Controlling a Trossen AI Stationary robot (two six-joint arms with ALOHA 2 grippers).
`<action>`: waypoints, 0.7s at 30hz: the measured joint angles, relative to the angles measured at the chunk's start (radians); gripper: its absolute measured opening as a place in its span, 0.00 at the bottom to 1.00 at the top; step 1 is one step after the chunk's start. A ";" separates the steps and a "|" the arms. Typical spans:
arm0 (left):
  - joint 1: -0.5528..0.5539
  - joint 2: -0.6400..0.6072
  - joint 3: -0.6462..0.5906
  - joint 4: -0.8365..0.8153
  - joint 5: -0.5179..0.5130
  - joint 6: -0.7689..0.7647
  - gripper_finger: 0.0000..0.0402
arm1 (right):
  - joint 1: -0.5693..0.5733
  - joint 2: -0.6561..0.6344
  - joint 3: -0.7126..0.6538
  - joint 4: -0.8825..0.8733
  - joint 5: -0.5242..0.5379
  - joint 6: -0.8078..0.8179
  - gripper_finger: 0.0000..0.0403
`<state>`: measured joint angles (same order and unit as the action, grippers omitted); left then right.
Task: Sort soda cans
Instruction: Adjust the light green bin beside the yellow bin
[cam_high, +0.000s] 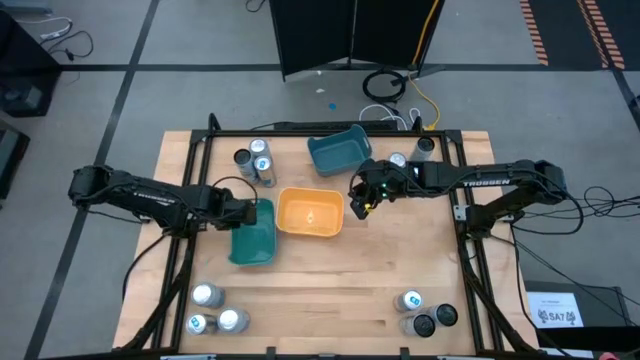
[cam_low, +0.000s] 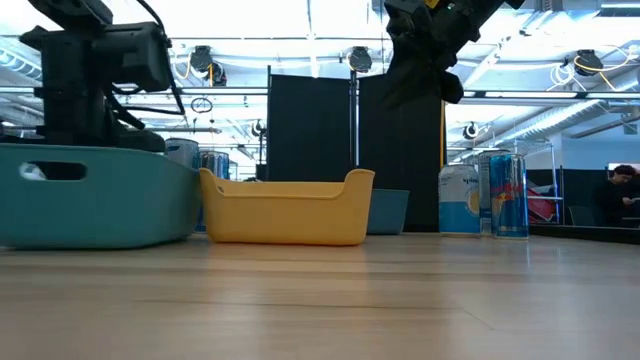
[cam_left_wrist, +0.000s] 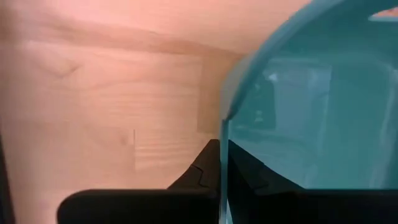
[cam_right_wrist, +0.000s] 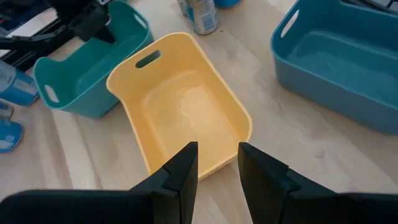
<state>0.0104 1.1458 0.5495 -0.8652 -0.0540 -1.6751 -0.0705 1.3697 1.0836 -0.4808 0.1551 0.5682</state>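
Left claw (cam_high: 247, 212) pinches the teal tray (cam_high: 254, 238) rim; right claw (cam_high: 360, 203), narrowly parted and empty, hangs beside the orange tray (cam_high: 310, 215). Sorting unstarted: soda cans (cam_high: 253, 162) stand clustered at the surface (cam_high: 330, 290) corners, all three trays empty.

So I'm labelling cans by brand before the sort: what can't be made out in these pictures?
- Can labels: high view shows only the tops of the soda cans; too small.
- Teal tray inside: low view, hidden by its wall.
- Left gripper pinches the teal rim; right gripper holds nothing.
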 joint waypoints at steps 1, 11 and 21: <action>0.010 0.000 0.000 0.007 0.000 -0.003 0.03 | 0.006 0.000 0.000 -0.004 0.000 0.007 0.27; 0.011 0.035 0.046 0.075 -0.005 -0.021 0.03 | 0.063 0.000 0.001 -0.175 0.002 -0.009 0.27; -0.030 0.198 0.128 0.073 0.023 -0.020 0.03 | 0.080 0.000 0.001 -0.226 0.031 -0.040 0.27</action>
<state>-0.0199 1.3433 0.6779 -0.7924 -0.0313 -1.6947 0.0097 1.3693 1.0843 -0.7071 0.1864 0.5284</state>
